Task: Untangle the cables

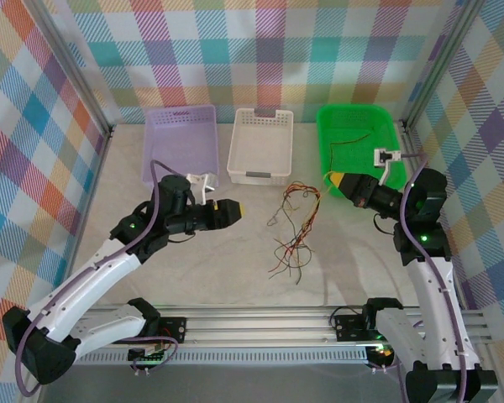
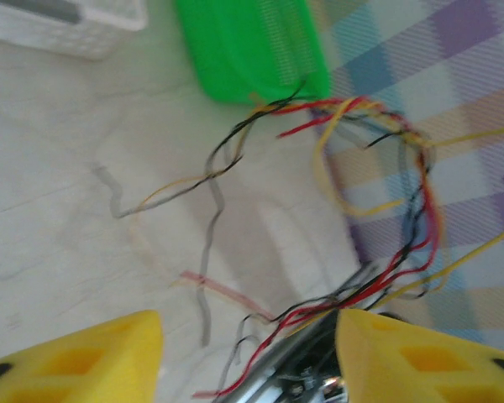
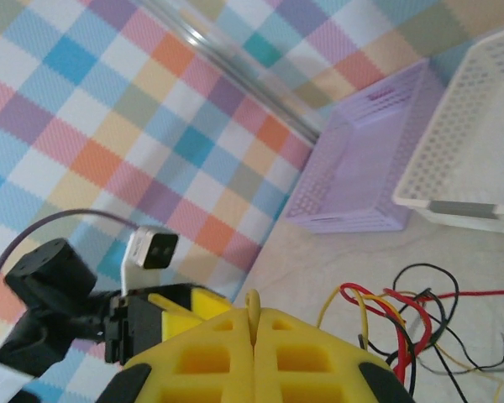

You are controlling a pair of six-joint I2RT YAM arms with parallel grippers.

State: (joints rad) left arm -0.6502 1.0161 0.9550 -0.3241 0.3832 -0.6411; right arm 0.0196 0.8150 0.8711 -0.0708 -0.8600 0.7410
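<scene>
The cables (image 1: 296,220), thin red, yellow and black wires, hang in a loose tangle above the table in front of the white basket. My left gripper (image 1: 239,210) hovers just left of them, open; in the left wrist view its yellow fingers (image 2: 76,357) stand wide apart, and the cables (image 2: 403,252) run past the right one without being pinched. My right gripper (image 1: 334,179) is at the tangle's upper right, by the green basket's near corner. Its jaws (image 3: 254,315) are shut, with a small loop of yellow cable squeezed between them. The rest of the cables (image 3: 403,311) trail off to its left.
Three baskets stand in a row at the back: purple (image 1: 181,110), white (image 1: 259,175) and green (image 1: 353,108). A single thin wire (image 1: 353,138) lies inside the green one. Checked walls and metal posts close in the table on three sides.
</scene>
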